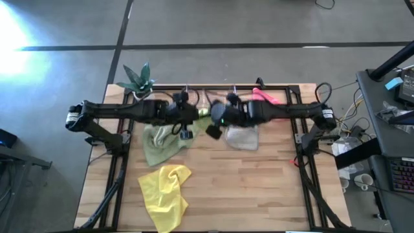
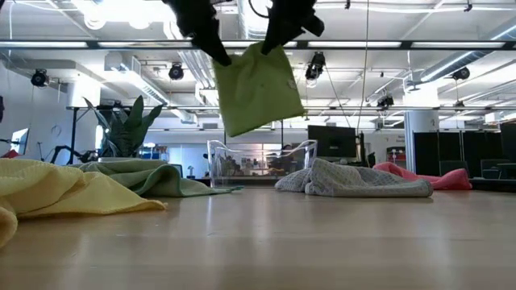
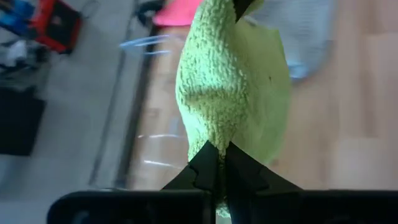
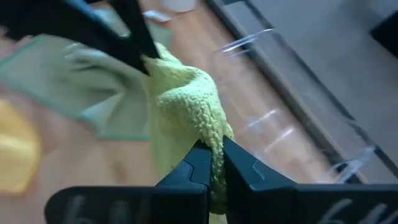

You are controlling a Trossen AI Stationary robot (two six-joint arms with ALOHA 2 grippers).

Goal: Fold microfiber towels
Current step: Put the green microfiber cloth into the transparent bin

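Observation:
A lime green towel (image 2: pixel 256 89) hangs in the air over the far middle of the table, held between my left gripper (image 2: pixel 218 53) and my right gripper (image 2: pixel 272 39), both shut on its upper edge. On the table lie a sage green towel (image 1: pixel 162 144) at the left, a yellow towel (image 1: pixel 165 194) near the front left, a grey towel (image 1: pixel 242 137) right of centre and a pink towel (image 1: pixel 268 97) at the far right. Each lies crumpled. My left gripper pinches the lime towel's upper left corner (image 3: pixel 214 135) between its two fingers, slanting down from the table's left. The cloth is bunched there; how many layers I cannot tell. The towel hangs below, clear of the table. My right gripper pinches the lime towel's upper right corner (image 4: pixel 214 138) between its two fingers, slanting down from the table's right. The cloth is bunched at the fingers. The edge between the two grippers (image 2: pixel 246 53) runs nearly straight, and the towel hangs free below it.
A clear plastic tray (image 2: pixel 262 161) stands at the far edge behind the hanging towel. A potted plant (image 1: pixel 137 79) sits at the far left corner. Bare wood (image 1: pixel 259 188) lies at the near right of the table.

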